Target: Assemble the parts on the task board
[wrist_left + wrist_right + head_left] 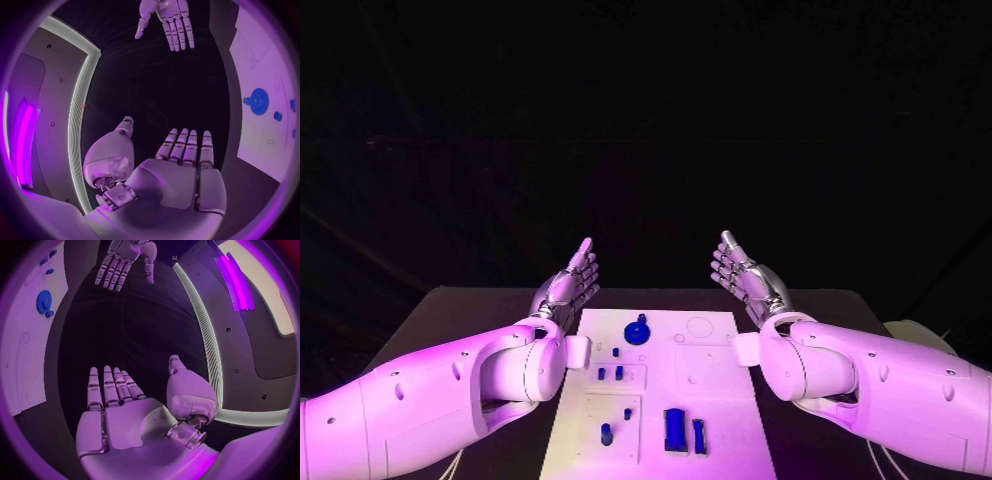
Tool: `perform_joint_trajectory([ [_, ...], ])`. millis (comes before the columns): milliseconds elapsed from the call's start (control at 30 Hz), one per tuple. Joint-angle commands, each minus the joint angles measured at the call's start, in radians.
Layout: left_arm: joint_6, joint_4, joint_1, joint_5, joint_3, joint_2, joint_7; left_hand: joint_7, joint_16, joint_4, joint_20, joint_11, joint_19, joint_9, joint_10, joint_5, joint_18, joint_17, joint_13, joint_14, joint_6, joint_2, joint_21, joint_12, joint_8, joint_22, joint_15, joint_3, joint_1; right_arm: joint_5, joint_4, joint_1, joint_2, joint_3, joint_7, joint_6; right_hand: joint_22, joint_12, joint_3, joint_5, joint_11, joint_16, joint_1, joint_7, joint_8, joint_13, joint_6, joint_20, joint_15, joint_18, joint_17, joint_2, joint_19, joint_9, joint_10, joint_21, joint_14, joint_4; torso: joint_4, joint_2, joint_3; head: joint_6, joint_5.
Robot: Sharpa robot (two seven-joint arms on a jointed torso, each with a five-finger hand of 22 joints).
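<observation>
The task board (661, 400) lay flat on the dark tabletop (473, 300), running from the near edge away toward the far side. Nearest on the board stood a tall blue block (675, 430) with a slimmer blue piece (700, 436) just beside it, and a small blue peg (606, 434) sat off to the left arm's side of them. Farther up the board were two short blue pegs (610, 373), and beyond those a round blue gear (638, 331) (its toothed rim showed plainly in the left wrist view (258, 101)).

Past the board's far corners, the left hand (568, 285) was raised above the tabletop beside the board, fingers straight and spread, holding nothing. The right hand (747, 277) stood likewise on the board's other side, flat and empty, fingers extended. The two palms faced each other across the board's far end, well apart, neither touching the board nor any part.
</observation>
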Motion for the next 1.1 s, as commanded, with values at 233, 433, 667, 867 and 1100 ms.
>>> perform_joint_trajectory([
  [233,-0.188,0.052,-0.009,-0.071,0.005,-0.012,0.094,-0.018,-0.019,-0.014,-0.107,-0.040,-0.117,-0.002,-0.166,-0.025,-0.030,-0.002,-0.002,-0.145,-0.165,0.002,-0.083,-0.011,-0.007,-0.003,-0.029,-0.094,-0.249,0.061,0.023,-0.005,-0.006,0.005,0.071,-0.109,-0.099,-0.006,0.000,-0.057,-0.027,-0.006,-0.245,-0.057,-0.007,-0.004,-0.163,-0.102,-0.012,-0.058,-0.005,-0.001,-0.136,-0.014,-0.172,-0.005,-0.187,-0.010,0.0012,0.000,0.0009,0.000,0.000],
  [433,-0.188,0.052,-0.009,-0.071,0.005,-0.012,0.094,-0.018,-0.019,-0.014,-0.107,-0.040,-0.143,-0.002,-0.206,-0.025,-0.030,-0.002,-0.002,-0.179,-0.204,0.002,-0.083,-0.011,-0.007,-0.003,-0.029,-0.094,-0.308,0.061,0.023,-0.005,-0.006,0.005,0.071,-0.109,-0.123,-0.006,0.000,-0.057,-0.027,-0.006,-0.303,-0.057,-0.007,-0.004,-0.202,-0.102,-0.012,-0.058,-0.005,-0.001,-0.169,-0.014,-0.213,-0.005,-0.231,-0.010,0.0012,0.000,0.0009,0.000,0.000],
  [667,-0.188,0.052,-0.009,-0.071,0.005,-0.012,0.094,-0.018,-0.019,-0.014,-0.107,-0.040,-0.166,-0.002,-0.242,-0.025,-0.030,-0.002,-0.002,-0.209,-0.239,0.002,-0.083,-0.011,-0.007,-0.003,-0.029,-0.094,-0.362,0.061,0.023,-0.005,-0.006,0.005,0.071,-0.109,-0.210,-0.006,0.000,-0.057,-0.027,-0.006,-0.355,-0.057,-0.007,-0.004,-0.237,-0.102,-0.012,-0.058,-0.005,-0.001,-0.199,-0.014,-0.250,-0.005,-0.271,-0.010,0.0012,0.000,0.0009,0.000,0.000],
  [867,-0.188,0.052,-0.009,-0.071,0.005,-0.012,0.094,-0.018,-0.019,-0.014,-0.107,-0.040,-0.243,-0.002,-0.265,-0.025,-0.030,-0.002,-0.002,-0.229,-0.261,0.002,-0.083,-0.011,-0.007,-0.003,-0.029,-0.094,-0.397,0.061,0.023,-0.005,-0.006,0.005,0.071,-0.109,-0.210,-0.006,0.000,-0.057,-0.027,-0.006,-0.391,-0.057,-0.007,-0.004,-0.259,-0.102,-0.012,-0.058,-0.005,-0.001,-0.217,-0.014,-0.274,-0.005,-0.299,-0.010,0.0012,0.000,0.0009,0.000,0.000],
  [1100,-0.188,0.052,-0.009,-0.071,0.005,-0.012,0.094,-0.018,-0.019,-0.014,-0.107,-0.040,-0.243,-0.002,-0.350,-0.025,-0.030,-0.002,-0.002,-0.305,-0.347,0.002,-0.083,-0.011,-0.007,-0.003,-0.029,-0.094,-0.426,0.061,0.023,-0.005,-0.006,0.005,0.071,-0.109,-0.210,-0.006,0.000,-0.057,-0.027,-0.006,-0.517,-0.057,-0.007,-0.004,-0.343,-0.102,-0.012,-0.058,-0.005,-0.001,-0.292,-0.014,-0.363,-0.005,-0.395,-0.010,0.0012,0.000,0.0009,0.000,0.000],
])
